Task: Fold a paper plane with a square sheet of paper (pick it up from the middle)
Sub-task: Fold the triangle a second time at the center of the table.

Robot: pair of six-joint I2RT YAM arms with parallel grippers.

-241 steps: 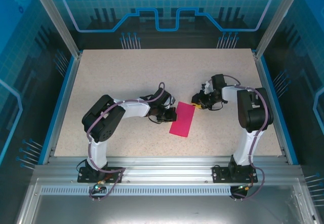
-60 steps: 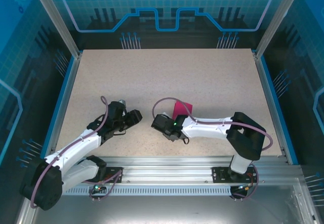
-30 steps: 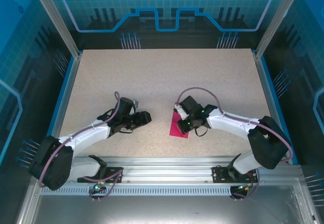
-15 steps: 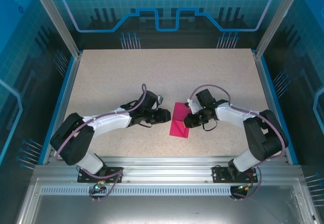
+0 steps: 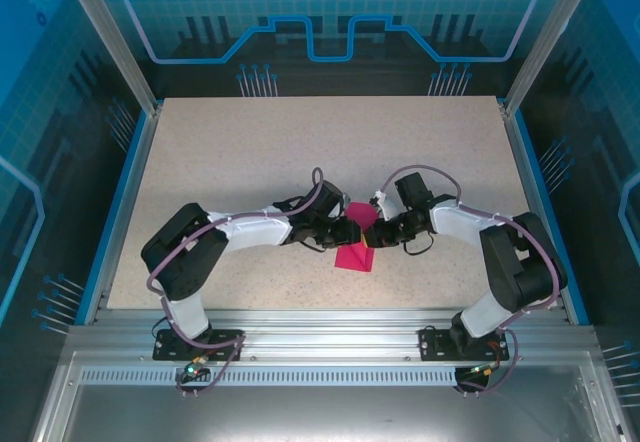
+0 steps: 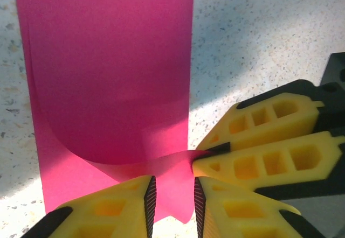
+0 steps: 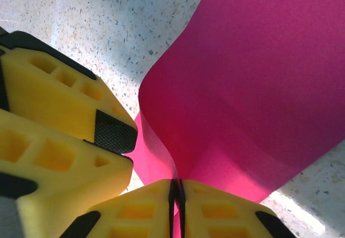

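Compared with half a second ago, the left arm has reached in, and both arms now meet at the square sheet of paper. The right fingers are clamped together on the sheet's lifted edge. Just beside them, the left fingers stand slightly apart around that raised part. The rest of the sheet lies on the counter. It seems folded in half; I judge that the nose and wing folds remain. How many layers are pinched is hard to tell.

Speckled beige tabletop, blue translucent enclosure walls, aluminium frame posts, bright light
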